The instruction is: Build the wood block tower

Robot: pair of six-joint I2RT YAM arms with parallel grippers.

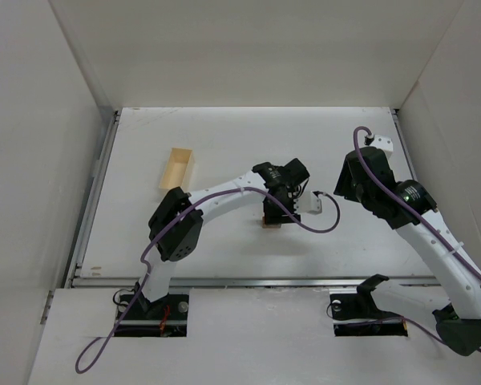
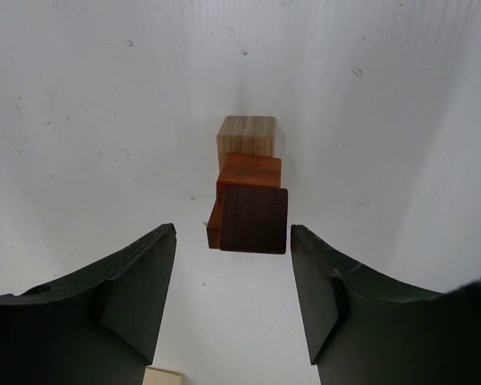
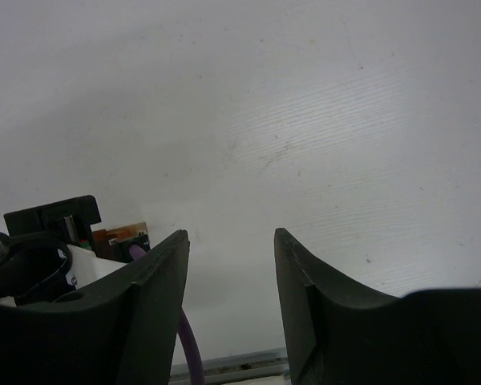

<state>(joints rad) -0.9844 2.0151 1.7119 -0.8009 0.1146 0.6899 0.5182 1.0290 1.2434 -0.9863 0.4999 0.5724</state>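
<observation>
The wood block tower stands on the white table: a dark brown cube [image 2: 255,218] on top, a reddish-orange cube [image 2: 248,170] under it, and a light tan block [image 2: 246,135] at the bottom. The brown cube sits a little off-centre on the orange one. My left gripper [image 2: 232,233] hangs over the tower, open, its fingers either side of the brown cube and not pressing on it. From above, the left gripper [image 1: 274,210] hides most of the tower [image 1: 271,225]. My right gripper [image 3: 231,237] is open and empty, off to the right [image 1: 342,186].
A pale wooden tray [image 1: 176,168] lies at the left of the table. A pale tan piece [image 2: 162,377] shows at the bottom edge between the left fingers. The left arm's wrist [image 3: 48,233] and purple cable [image 1: 305,224] lie near the tower. White walls enclose the table.
</observation>
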